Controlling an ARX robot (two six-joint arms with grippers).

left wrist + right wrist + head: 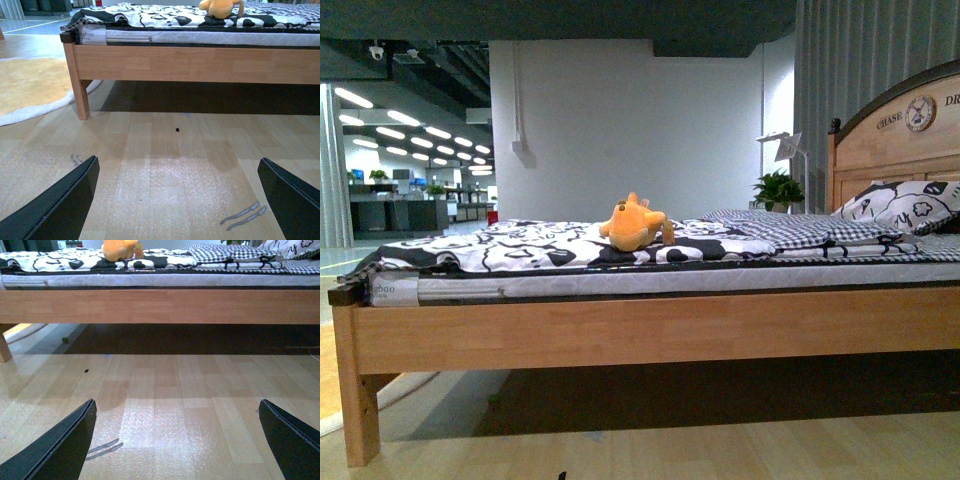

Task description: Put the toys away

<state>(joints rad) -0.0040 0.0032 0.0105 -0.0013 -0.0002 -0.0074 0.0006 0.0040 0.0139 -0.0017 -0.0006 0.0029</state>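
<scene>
An orange plush toy (634, 224) lies on the black-and-white patterned bedspread (520, 245) near the middle of the bed. It also shows in the left wrist view (220, 7) and in the right wrist view (120, 249), far off on the bed. My left gripper (180, 200) is open and empty, low over the wooden floor, well short of the bed. My right gripper (177, 440) is open and empty, also low over the floor. Neither arm shows in the front view.
The wooden bed frame (650, 325) spans the front view, with a leg (360, 400) at the left and a headboard (900, 130) at the right. A checked blanket (800, 230) and a pillow (900, 205) lie toward the headboard. A pale rug (30, 90) lies left of the bed.
</scene>
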